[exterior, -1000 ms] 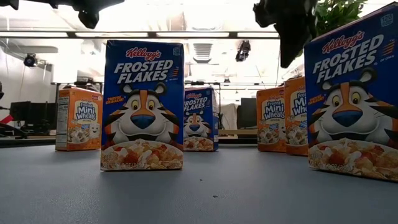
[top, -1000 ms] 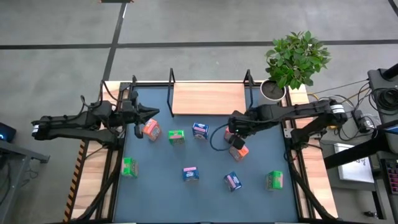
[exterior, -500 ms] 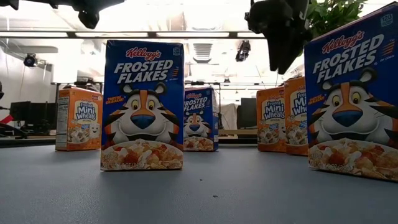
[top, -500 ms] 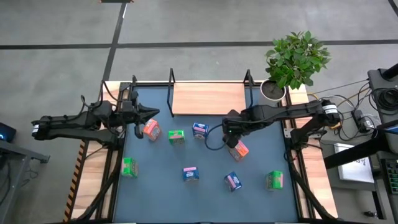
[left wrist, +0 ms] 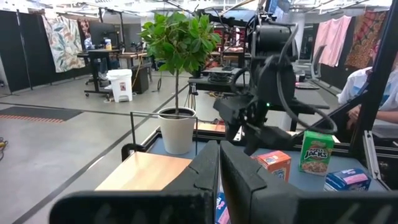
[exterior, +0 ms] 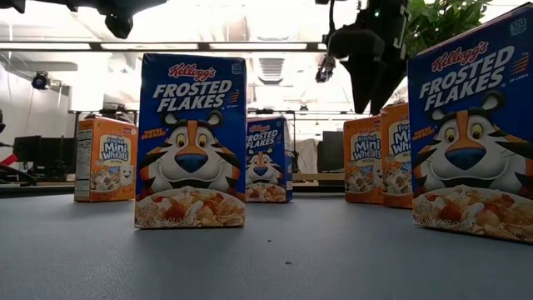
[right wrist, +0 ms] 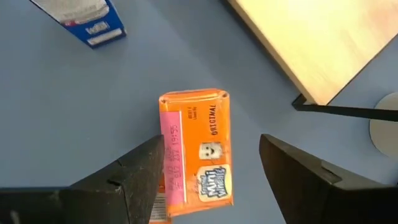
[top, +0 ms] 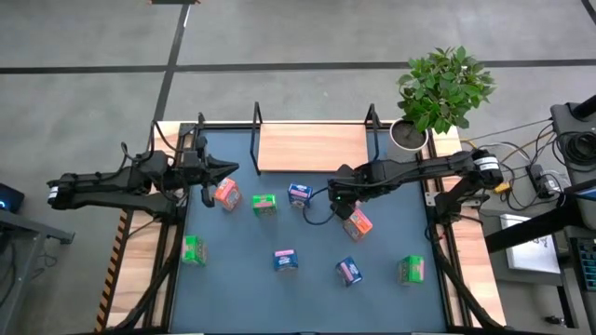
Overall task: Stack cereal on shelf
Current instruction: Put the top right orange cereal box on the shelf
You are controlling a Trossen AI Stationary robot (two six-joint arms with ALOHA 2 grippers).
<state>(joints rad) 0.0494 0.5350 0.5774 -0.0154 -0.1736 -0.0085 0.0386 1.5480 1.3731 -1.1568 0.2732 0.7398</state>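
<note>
Several small cereal boxes stand scattered on the blue table. My right gripper (top: 338, 199) hangs open above an orange box (right wrist: 196, 149), which stands on the table between and below its two fingers (right wrist: 140, 171); it touches nothing. Other boxes nearby are a blue one (top: 299, 194), a green one (top: 264, 204) and another orange one (top: 225, 194). The shelf (top: 312, 146), a light-wood board with black posts, lies bare at the table's far edge. My left gripper (top: 210, 181) waits shut and with nothing in it at the table's left, beside that other orange box.
Toward the near edge stand a green box (top: 193, 249), two blue boxes (top: 285, 260) (top: 348, 271) and a green box (top: 410, 269). A potted plant (top: 438, 93) stands at the far right corner, beside the shelf's right posts (top: 372, 116).
My right gripper has opened wide. It has moved toward the table's left edge and sunk a little, and now hangs above the orange box. The boxes have stayed where they were.
</note>
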